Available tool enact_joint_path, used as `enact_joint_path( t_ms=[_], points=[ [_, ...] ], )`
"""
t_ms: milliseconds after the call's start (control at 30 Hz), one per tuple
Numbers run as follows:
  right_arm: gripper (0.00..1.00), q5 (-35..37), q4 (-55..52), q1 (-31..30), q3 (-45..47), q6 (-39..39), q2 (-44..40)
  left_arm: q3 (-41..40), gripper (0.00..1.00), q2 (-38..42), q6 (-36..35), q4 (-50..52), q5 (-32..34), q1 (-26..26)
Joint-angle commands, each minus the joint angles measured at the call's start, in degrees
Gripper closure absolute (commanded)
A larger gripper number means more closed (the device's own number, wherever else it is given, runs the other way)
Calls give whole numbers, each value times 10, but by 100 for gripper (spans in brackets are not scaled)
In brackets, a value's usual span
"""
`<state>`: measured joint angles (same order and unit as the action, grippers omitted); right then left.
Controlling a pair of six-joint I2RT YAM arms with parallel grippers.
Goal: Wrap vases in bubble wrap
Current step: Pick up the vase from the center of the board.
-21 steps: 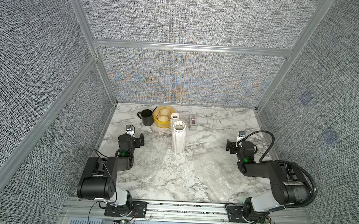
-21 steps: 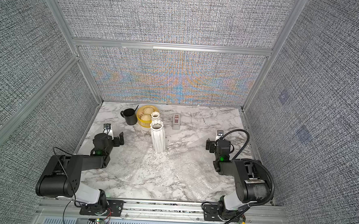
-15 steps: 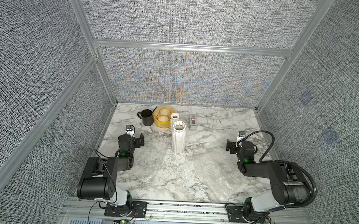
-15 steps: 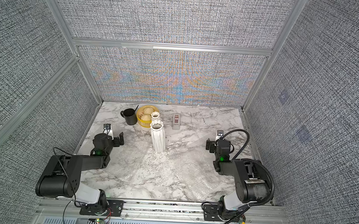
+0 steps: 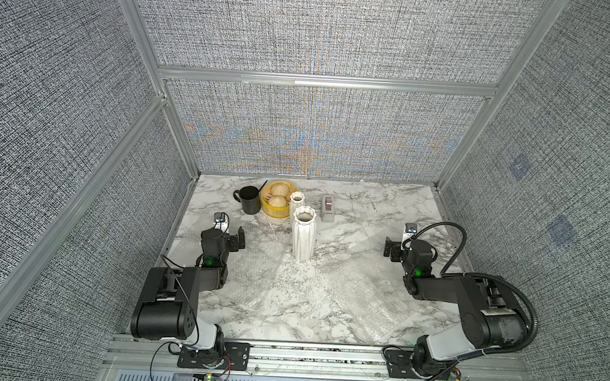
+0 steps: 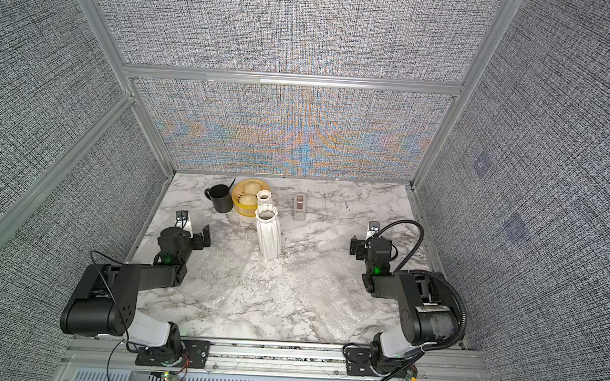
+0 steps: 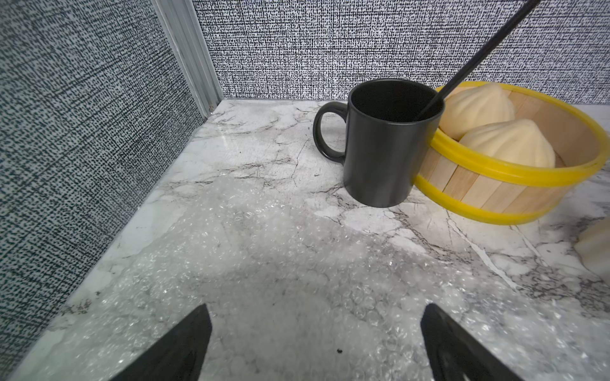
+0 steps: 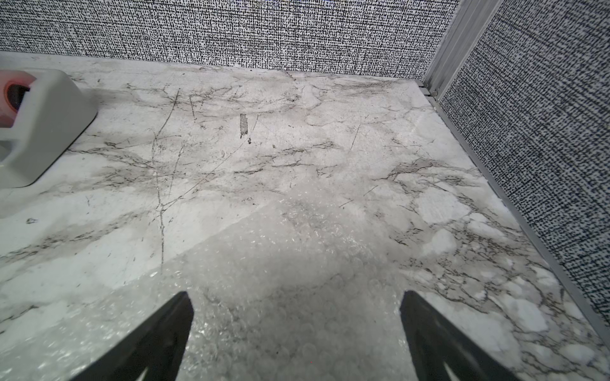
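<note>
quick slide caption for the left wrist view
Open left claw over bubble wrap, facing a black mug and bun basket.

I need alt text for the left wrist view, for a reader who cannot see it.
The left gripper, jaws open, hangs over bubble wrap on a marble table. Beyond stand a black mug holding a black stick and a yellow-rimmed wooden basket with two pale buns.

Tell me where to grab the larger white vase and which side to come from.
Take the larger vase around its ribbed body just below the flared rim, coming in level from the near side. It stands upright, so a side grip probably suits it, and the smaller vase and the steamer basket crowd its far side.
</note>
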<state>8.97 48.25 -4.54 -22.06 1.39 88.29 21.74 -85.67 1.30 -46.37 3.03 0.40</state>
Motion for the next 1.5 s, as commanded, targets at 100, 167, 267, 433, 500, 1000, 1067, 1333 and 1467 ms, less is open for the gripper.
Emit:
enact_joint_path(
  t_ms=[100,167,267,433,500,1000,1067,1333,1467],
  points=[
    [1,3,18,0,-1,0,-1,0,1,3,-1,-9,-2,0],
    [1,3,18,0,0,-1,0,0,1,2,-1,-8,-2,0],
    [1,3,17,0,-1,-1,0,0,1,3,0,-8,-2,0],
    [1,0,22,1,2,-1,-2,-2,1,5,-1,-11,-2,0],
    [1,-6,27,1,9,2,-15,3,1,16,1,6,1,0],
    [1,-141,-401,10,-136,-145,-224,-21,1,381,229,202,32,0],
    [1,-171,-425,10,-144,-169,-230,-48,1,416,273,205,40,0],
    [1,-168,-460,-132,-168,-144,-231,-4,1,459,301,363,-65,-2],
    [1,-109,-427,-279,-180,-128,-195,-9,1,462,334,394,-93,-24]
  ],
)
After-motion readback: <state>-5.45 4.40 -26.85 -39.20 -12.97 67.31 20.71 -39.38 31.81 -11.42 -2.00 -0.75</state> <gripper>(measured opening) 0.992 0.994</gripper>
